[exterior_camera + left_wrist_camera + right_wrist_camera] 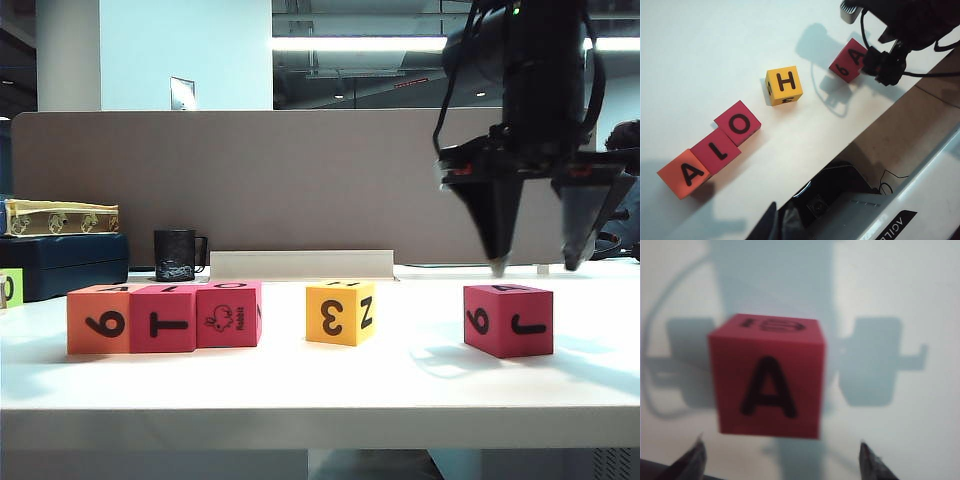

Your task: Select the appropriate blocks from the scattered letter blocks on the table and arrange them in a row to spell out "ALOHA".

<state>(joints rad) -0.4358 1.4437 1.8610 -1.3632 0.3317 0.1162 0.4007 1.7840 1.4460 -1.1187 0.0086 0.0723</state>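
Note:
On the white table point(300, 385), an orange block point(98, 318) and two pink-red blocks point(163, 318) point(229, 314) touch in a row at the left. In the left wrist view their tops read A point(684, 173), L point(716, 150), O point(738, 123). The yellow H block point(784, 85) point(340, 312) stands apart to their right. Farther right sits a pink-red A block point(508, 319) point(767, 376) point(848, 60). My right gripper point(535, 266) point(782, 462) hangs open just above and behind it, touching nothing. My left gripper point(781, 210) is shut and empty, high over the table's near edge; the exterior view does not show it.
A black mug point(178, 255), a dark blue box point(62, 262) with a yellowish case point(60, 216) on top and a lime-green block point(10, 287) sit at the back left. A white strip point(300, 264) lies along the grey partition point(300, 180).

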